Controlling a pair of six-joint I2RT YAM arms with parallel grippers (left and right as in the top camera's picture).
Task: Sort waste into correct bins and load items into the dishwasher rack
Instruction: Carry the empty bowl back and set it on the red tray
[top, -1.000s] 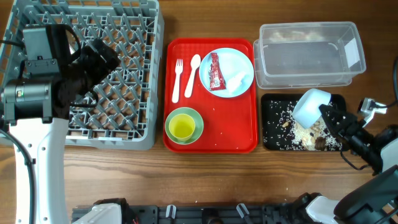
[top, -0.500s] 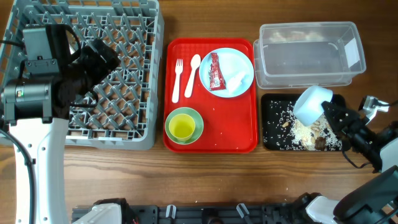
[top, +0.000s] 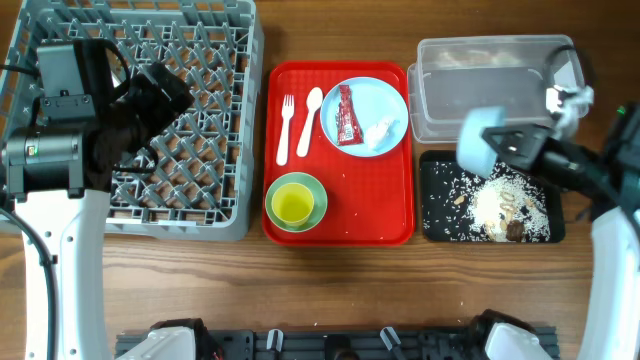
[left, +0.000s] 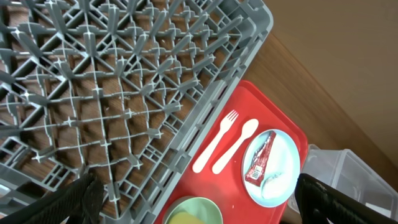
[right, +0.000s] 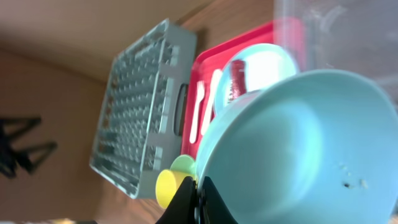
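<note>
Overhead view of a wooden table (top: 330, 275). At centre right of the frame, the right gripper (top: 518, 143) was clamped tight on the rim of a light-blue bowl (top: 483, 140). The bowl was tipped on its side and lifted above the upper left edge of the black tray (top: 435, 200), just below the clear tub (top: 480, 100); it looked blurred in this view. White rice grains (top: 505, 205) with brown bits lay heaped in the black tray.

At upper left, the left gripper (top: 160, 92) hung over the grey dishwasher rack (top: 215, 150), its fingers (left: 81, 199) spread fully apart and holding nothing.

In the middle sat a red serving tray (top: 340, 225). On it, at the top, was a light-blue plate (top: 385, 100) carrying a red sachet wrapper (top: 345, 113) and a crumpled white tissue (top: 380, 132). Left of the plate lay a cream fork (top: 285, 128) and spoon (top: 310, 120), side by side. Below them stood a pale-green bowl (top: 312, 205) with a yellow cup (top: 292, 205) inside it.
</note>
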